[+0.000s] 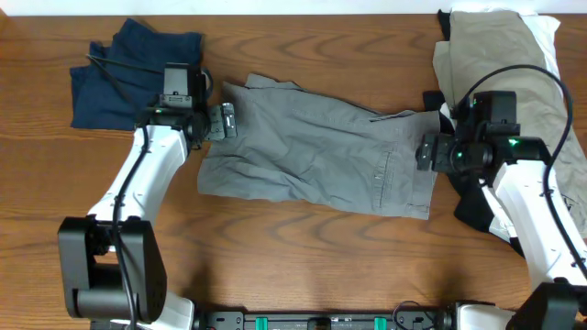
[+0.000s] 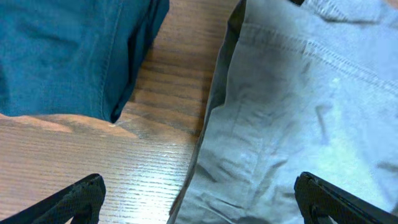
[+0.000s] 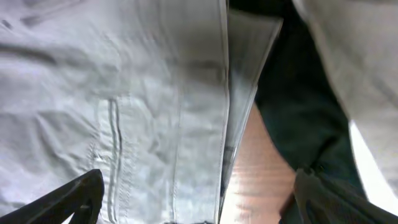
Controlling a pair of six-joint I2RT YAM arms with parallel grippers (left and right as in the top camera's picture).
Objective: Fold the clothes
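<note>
Mid-grey shorts lie spread flat across the middle of the table. My left gripper is open at their left edge, one finger over the wood and one over the grey fabric. My right gripper is open at their right edge, over the waistband. Neither holds anything. The snap button is not visible.
A navy garment lies folded at the back left, also in the left wrist view. A pile of khaki, white and black clothes sits at the right. Black fabric lies beside the waistband.
</note>
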